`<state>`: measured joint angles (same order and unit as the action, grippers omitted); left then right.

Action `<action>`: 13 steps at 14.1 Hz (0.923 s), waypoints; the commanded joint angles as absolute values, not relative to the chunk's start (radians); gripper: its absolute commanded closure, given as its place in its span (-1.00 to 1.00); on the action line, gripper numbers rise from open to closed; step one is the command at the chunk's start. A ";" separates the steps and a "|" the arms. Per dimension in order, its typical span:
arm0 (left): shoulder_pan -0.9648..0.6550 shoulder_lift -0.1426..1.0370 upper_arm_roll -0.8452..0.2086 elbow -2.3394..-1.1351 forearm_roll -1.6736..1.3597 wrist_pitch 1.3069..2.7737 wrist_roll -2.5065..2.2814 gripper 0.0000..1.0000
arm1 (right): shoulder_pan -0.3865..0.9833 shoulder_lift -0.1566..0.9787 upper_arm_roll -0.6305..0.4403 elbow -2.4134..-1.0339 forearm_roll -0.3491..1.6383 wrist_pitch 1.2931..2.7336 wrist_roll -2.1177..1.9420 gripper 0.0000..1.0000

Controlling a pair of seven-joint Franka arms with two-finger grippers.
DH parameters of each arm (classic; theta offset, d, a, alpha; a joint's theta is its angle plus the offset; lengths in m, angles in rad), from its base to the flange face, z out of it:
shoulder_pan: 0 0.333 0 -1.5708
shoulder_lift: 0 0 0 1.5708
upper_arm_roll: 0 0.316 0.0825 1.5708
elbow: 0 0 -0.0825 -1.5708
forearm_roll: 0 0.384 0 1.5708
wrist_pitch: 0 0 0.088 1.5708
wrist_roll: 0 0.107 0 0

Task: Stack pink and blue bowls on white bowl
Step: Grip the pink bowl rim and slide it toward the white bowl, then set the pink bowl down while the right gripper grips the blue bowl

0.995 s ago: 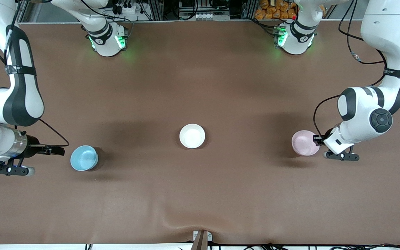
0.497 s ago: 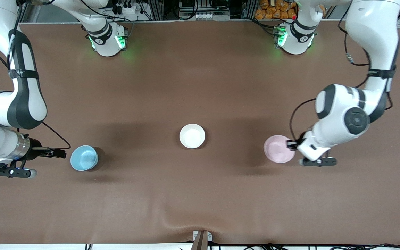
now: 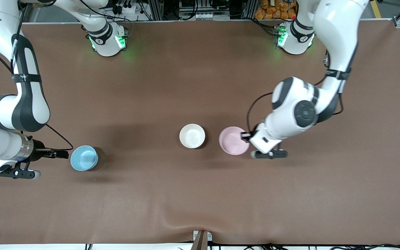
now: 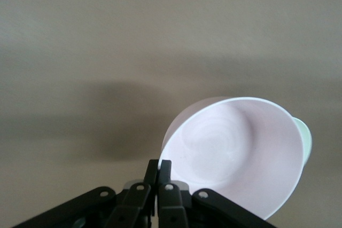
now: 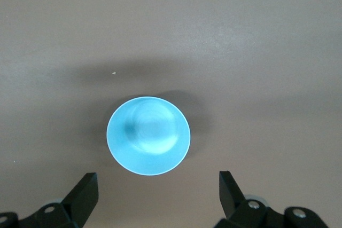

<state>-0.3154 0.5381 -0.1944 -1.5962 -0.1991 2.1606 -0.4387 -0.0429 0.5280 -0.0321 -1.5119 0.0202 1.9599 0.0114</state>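
We count three bowls, one per colour. Our left gripper (image 3: 246, 136) pinches the pink bowl (image 3: 233, 140) mid-frame, just beside the white bowl (image 3: 192, 135). Right gripper (image 3: 58, 152) hangs spread by the blue bowl (image 3: 84, 158), lower left on the surface (image 3: 200, 194).

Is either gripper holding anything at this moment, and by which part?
The left gripper pinches the pale pink glossy bowl by its rim. The right gripper is open beside the light blue bowl, holding nothing.

Left gripper (image 3: 246, 137) clamped on pink bowl (image 3: 233, 140) rim, raised over table. Right gripper (image 3: 56, 153) spread wide, beside blue bowl (image 3: 84, 158).
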 commanded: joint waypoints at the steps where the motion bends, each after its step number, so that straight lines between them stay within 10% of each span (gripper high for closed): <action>1: -0.402 0.644 -0.187 -1.475 -0.215 2.140 -0.552 1.00 | -0.041 0.564 -0.029 -1.496 0.018 1.960 0.012 -1.00; 13: -0.554 0.792 -0.169 -1.388 -0.213 2.278 -0.657 1.00 | -0.086 0.701 -0.029 -1.508 0.011 2.163 0.006 -1.00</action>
<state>-0.5317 0.7713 -0.1827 -1.4197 -0.1993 2.2750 -0.6436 -0.0539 0.6836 -0.0384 -1.5153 0.0198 2.1262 0.0113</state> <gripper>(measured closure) 0.974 0.000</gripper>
